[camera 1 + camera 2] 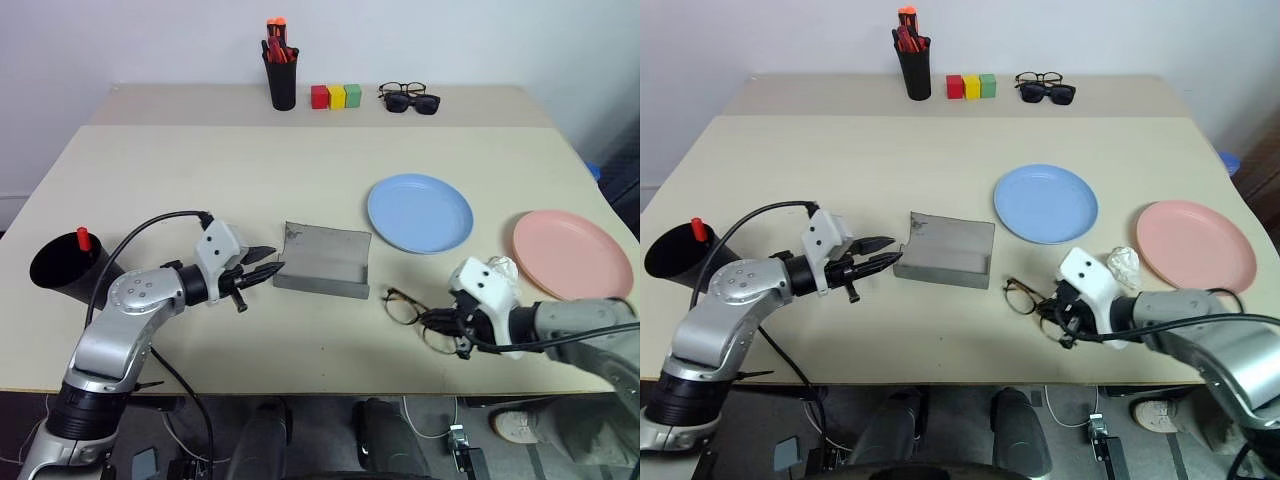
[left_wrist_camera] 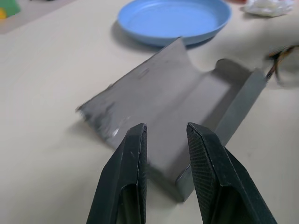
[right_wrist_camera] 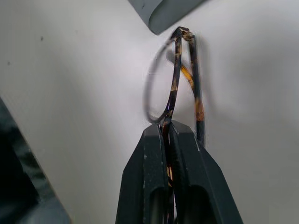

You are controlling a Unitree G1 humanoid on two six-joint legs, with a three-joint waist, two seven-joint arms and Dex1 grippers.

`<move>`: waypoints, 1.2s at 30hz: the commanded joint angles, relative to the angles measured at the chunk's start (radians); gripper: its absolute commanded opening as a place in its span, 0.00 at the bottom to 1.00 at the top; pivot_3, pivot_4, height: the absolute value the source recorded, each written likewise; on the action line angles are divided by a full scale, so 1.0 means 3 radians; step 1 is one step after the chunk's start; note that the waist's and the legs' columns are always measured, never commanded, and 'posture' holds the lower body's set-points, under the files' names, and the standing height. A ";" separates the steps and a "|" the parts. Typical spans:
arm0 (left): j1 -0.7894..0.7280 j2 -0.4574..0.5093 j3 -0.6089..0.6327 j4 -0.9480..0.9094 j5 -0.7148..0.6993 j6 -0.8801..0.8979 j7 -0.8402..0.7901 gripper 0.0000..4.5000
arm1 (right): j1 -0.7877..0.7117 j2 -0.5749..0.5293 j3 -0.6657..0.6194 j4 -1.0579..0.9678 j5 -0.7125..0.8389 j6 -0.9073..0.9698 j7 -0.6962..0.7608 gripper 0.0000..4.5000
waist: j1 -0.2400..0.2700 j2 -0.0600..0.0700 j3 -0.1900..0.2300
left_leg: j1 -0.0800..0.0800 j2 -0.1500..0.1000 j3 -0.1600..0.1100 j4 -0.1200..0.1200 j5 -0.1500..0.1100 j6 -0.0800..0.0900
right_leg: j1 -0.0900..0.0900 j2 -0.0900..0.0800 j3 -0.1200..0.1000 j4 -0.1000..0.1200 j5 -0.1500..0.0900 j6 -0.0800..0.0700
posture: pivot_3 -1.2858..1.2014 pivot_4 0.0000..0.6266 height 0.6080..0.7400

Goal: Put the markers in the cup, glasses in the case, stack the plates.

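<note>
The glasses sit near the table's front edge, just beside the open grey case, long axis slanting from the case toward my right gripper, which is clamped tight on their rim; my left gripper, fingers slightly parted and empty, hovers at the case's other end

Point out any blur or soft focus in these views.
Right wrist view: glasses rim smeared, as if blurred by motion; right tool sharp. Left wrist view: case crisp, blue plate behind it softer. Head views: evenly lit, sharp.
</note>
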State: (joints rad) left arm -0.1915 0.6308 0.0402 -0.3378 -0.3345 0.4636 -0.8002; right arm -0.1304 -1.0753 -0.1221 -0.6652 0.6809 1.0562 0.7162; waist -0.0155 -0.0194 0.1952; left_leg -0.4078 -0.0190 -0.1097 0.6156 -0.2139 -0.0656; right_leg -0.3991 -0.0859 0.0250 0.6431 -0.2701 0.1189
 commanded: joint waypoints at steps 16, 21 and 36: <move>0.0395 0.0092 0.0419 -0.0297 -0.0059 -0.0041 0.0269 0.30 | -0.2456 0.1487 0.1978 0.2303 -0.1329 -0.1560 0.1261 0.01 | -0.0032 0.0001 0.0002 | -0.0009 -0.0002 -0.0001 -0.0006 0.0000 0.0000 | -0.0017 -0.0003 0.0000 0.0007 0.0005 0.0002 | 0.52 0.24 1.00; 0.0369 0.0078 0.0364 -0.0313 -0.0038 -0.0041 0.0320 0.30 | -0.2430 0.1548 0.1930 0.2302 -0.1360 -0.1504 0.1481 0.15 | -0.0019 0.0001 0.0002 | -0.0008 -0.0002 0.0000 -0.0006 0.0000 0.0000 | -0.0018 -0.0002 0.0000 0.0009 0.0005 0.0002 | 0.52 0.24 1.00; -0.1015 -0.0386 -0.0061 0.0757 -0.0056 0.0011 0.0261 0.02 | -0.2311 0.1677 0.1455 0.1982 -0.1406 -0.1270 0.1048 1.00 | 0.0005 0.0000 0.0001 | -0.0008 -0.0004 -0.0002 -0.0001 0.0001 -0.0002 | -0.0016 -0.0001 -0.0001 0.0013 0.0006 0.0003 | 0.52 0.24 1.00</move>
State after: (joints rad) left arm -0.4553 0.5289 0.0478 -0.1357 -0.3551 0.4717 -0.7095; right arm -0.8307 -0.5637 0.3640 -0.0049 0.2418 0.6617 1.0478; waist -0.0139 -0.0192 0.1955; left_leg -0.4103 -0.0205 -0.1102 0.6151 -0.2137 -0.0661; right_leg -0.4037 -0.0864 0.0246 0.6472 -0.2684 0.1199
